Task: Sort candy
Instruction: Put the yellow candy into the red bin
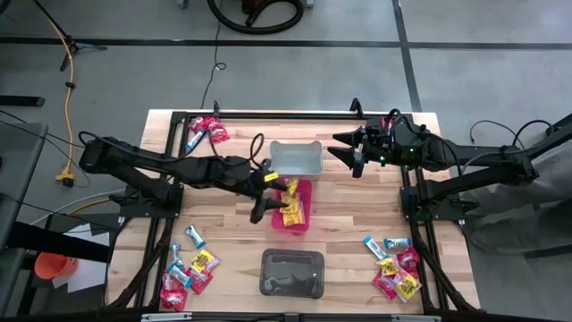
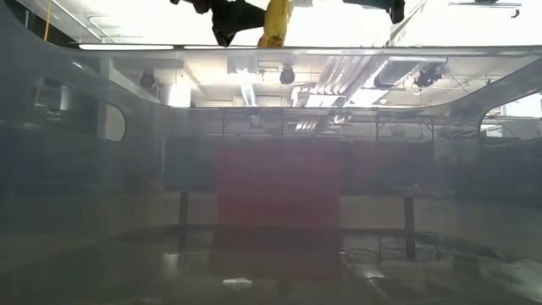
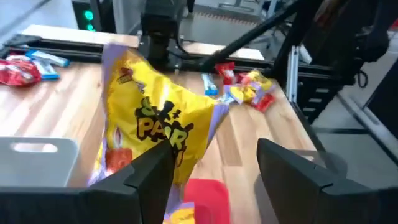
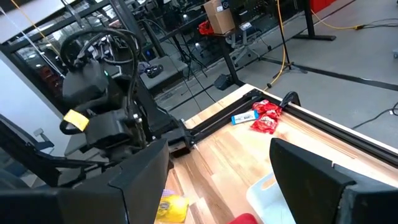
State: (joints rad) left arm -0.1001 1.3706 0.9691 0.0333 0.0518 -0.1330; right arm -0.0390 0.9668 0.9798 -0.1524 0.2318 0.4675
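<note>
Three bins are seen; above the pink bin (image 1: 292, 224) the left gripper (image 1: 268, 194) is spread, a yellow packet (image 3: 155, 124) against one finger. Right gripper (image 1: 350, 152), beyond it, is spread, empty.

Both arms reach inward toward the middle, grippers spread.
The left gripper (image 1: 272, 194) stretches in from the left with jaws parted; the right gripper (image 1: 348, 152) waits at the far right, jaws wide.
</note>
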